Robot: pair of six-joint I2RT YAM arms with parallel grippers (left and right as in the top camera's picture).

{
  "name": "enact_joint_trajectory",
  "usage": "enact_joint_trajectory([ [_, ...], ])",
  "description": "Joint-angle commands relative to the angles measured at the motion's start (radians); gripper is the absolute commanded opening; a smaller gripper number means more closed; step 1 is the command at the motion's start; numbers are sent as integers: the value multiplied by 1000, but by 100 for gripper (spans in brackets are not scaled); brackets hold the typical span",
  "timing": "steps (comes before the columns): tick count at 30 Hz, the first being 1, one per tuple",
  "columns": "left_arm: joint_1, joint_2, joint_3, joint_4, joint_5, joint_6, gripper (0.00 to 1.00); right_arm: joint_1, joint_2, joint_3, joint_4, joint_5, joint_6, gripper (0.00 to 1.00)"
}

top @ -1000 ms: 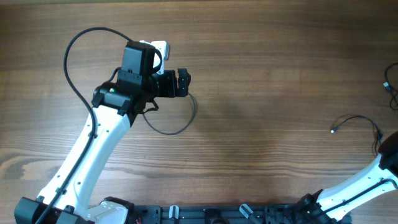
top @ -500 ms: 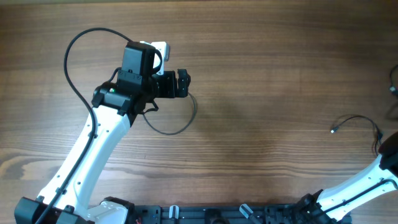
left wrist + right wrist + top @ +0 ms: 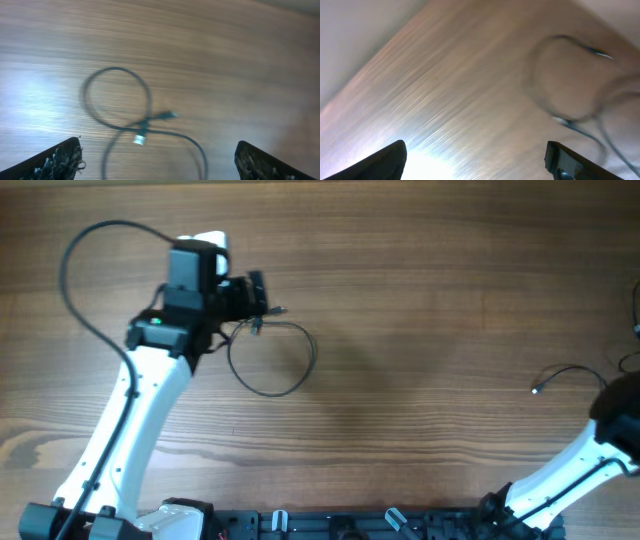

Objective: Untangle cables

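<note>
Risk: the looped cable [image 3: 145,121] crosses itself near its plugs. If I pinch there, I may catch both strands and tighten the tangle. The second cable [image 3: 572,368], near the right edge, could slide off the surface [image 3: 420,300].

My left end effector [image 3: 159,156] is released and empty, tilted beside the loop, left of the middle. My right end effector [image 3: 477,156] is released too.

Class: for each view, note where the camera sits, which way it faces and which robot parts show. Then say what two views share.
Overhead: above the table, facing straight down; shows left arm, right arm, and left claw near the looped cable.
Left wrist: on the left arm, facing down at that loop; its fingers show.
Right wrist: low, slanting across the table at a blurred cable; fingers show.
Shared: overhead and left wrist show one loop.
</note>
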Motion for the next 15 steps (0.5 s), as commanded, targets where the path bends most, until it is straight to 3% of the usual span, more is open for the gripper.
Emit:
enact_joint_trajectory([
  [1, 137, -13, 10, 4, 8, -44, 100, 164, -13, 16, -39, -79, -219, 90],
  [6, 275, -13, 10, 0, 40, -45, 100, 459, -13, 16, -213, -263, -446, 90],
  [9, 326, -13, 10, -24, 43, -46, 100, 627, -13, 16, -255, -266, -510, 91],
  [11, 350, -13, 10, -47, 77, -45, 100, 743, -12, 13, -260, -260, -502, 92],
  [15, 352, -13, 10, -32, 100, -37, 100, 974, -12, -83, -116, 32, -261, 91],
])
